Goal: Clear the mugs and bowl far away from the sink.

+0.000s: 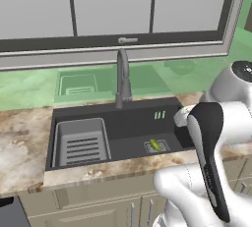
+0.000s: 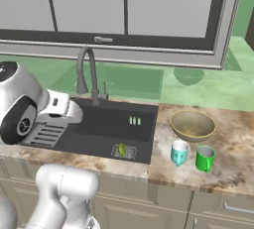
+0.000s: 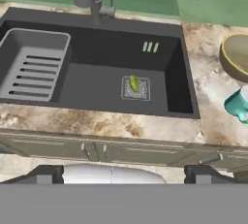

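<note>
Surface (image 2: 233, 139): mottled brown-and-cream stone, glossy. Backsplash (image 2: 124, 82): pale green, reflective. Window (image 2: 124, 5): wide, grey panes split by dark vertical bars, dark lower frame with a small latch (image 2: 103, 39). Cabinets (image 2: 149, 208) below: beige doors with metal handles (image 2: 237, 208).

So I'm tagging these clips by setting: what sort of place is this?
A rendered home kitchen, most likely: a dark sink with a curved faucet set in a marbled counter, cabinet doors below, and a bowl and mugs beside the basin.
</note>
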Controlling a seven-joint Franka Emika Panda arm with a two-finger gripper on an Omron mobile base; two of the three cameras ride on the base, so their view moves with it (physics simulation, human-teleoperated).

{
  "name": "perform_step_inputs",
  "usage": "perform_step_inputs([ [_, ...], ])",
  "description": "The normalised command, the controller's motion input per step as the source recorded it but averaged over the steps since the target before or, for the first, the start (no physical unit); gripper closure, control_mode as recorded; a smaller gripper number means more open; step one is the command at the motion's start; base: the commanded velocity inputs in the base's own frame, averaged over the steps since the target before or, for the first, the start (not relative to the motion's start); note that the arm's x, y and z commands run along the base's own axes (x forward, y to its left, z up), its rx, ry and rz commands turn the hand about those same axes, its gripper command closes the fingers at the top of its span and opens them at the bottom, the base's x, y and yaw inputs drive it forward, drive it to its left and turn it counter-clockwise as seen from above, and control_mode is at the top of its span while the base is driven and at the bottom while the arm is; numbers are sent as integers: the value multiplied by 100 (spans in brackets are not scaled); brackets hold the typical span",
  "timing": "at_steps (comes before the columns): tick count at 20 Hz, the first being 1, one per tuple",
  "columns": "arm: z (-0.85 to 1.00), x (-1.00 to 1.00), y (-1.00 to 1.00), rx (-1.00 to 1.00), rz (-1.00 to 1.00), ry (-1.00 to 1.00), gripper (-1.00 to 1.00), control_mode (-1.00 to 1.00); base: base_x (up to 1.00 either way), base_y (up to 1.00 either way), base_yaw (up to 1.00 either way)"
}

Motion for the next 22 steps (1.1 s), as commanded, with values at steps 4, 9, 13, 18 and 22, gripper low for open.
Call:
perform_step_inputs([
  [4,40,-61,4,-10,0,-28,-100,-100,0,0,0],
  [9,45,-25,0,-1,0,-10,-100,-100,0,0,0],
  [13,17,-1,-1,0,0,0,-100,100,-1,-3,0],
  [18,0,0,0,0,0,0,-100,100,0,-29,0],
  [22,0,0,0,0,0,0,-100,100,-17,-71,0],
])
